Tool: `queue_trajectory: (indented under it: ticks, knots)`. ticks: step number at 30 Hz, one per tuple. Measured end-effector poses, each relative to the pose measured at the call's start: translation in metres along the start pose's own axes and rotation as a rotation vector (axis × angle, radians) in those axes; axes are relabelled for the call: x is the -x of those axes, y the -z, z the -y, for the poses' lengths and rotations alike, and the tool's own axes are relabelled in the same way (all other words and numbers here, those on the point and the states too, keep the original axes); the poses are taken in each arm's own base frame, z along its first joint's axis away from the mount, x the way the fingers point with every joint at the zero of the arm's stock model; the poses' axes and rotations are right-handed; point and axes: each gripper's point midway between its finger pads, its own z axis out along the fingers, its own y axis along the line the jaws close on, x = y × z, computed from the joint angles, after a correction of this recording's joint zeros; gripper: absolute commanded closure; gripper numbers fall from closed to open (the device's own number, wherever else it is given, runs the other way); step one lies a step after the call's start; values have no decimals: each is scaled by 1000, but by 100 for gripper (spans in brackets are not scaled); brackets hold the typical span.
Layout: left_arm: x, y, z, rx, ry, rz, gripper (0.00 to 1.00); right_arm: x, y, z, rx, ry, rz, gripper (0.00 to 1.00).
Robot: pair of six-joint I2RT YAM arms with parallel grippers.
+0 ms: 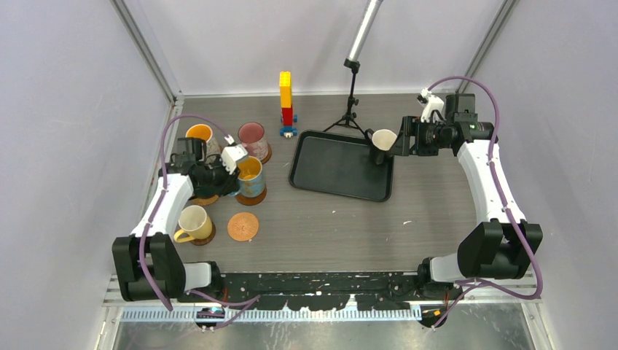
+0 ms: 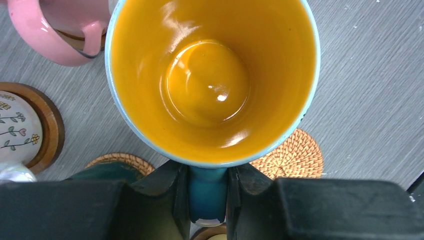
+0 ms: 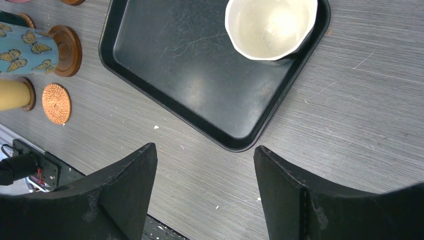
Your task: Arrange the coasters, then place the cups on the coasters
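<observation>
Firmly clamped: left gripper (image 2: pixel 207 197) on handle of blue mug (image 2: pixel 210 80), at brown coaster (image 3: pixel 66 45) | glazed ceramic: rigid, moderately heavy, slippery, breakable; hold by handle, not rim | farther: right gripper (image 3: pixel 205 160) wide, empty; black cup with white inside (image 3: pixel 271 25) in tray (image 3: pixel 175 75)

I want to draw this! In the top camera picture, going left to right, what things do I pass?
Cream-yellow ceramic mug → bare round tan woven coaster → yellow-red-blue toy brick tower → black ceramic mug with white inside.

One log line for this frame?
left hand: shut on blue mug handle | right hand: open, empty | black mug with white inside: on tray
</observation>
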Motion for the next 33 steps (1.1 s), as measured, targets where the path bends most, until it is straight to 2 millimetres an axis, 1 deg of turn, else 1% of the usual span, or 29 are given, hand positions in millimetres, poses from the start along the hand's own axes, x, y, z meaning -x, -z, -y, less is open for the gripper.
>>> queue_trajectory:
  ticks: [5,12,19,23,26,28,30,31,33]
  knots:
    - [-7,0,-5,9,-25,-6,100,-1,0,0,1,1,-4,24]
    - [-17,-8,-6,-9,-3,-24,100,-2,-2,-2,3,5,-10,24]
    - [-17,-16,-13,3,15,-18,100,-2,-4,-3,6,7,-17,24]
    - [-21,-18,-13,6,15,-25,100,-2,-5,-3,6,7,-18,24]
    - [-28,-20,-11,4,21,-43,99,-3,-6,-2,6,7,-21,24]
    - [-31,-21,-9,1,23,-47,85,-3,-6,-2,5,7,-21,24]
    - [-30,-21,-10,3,18,-46,66,-2,-5,-2,4,8,-20,24]
    - [-30,-21,-10,3,17,-46,59,-2,-5,-2,5,9,-20,24]
    - [-30,-21,-10,3,7,-46,49,-2,-5,-3,5,11,-19,24]
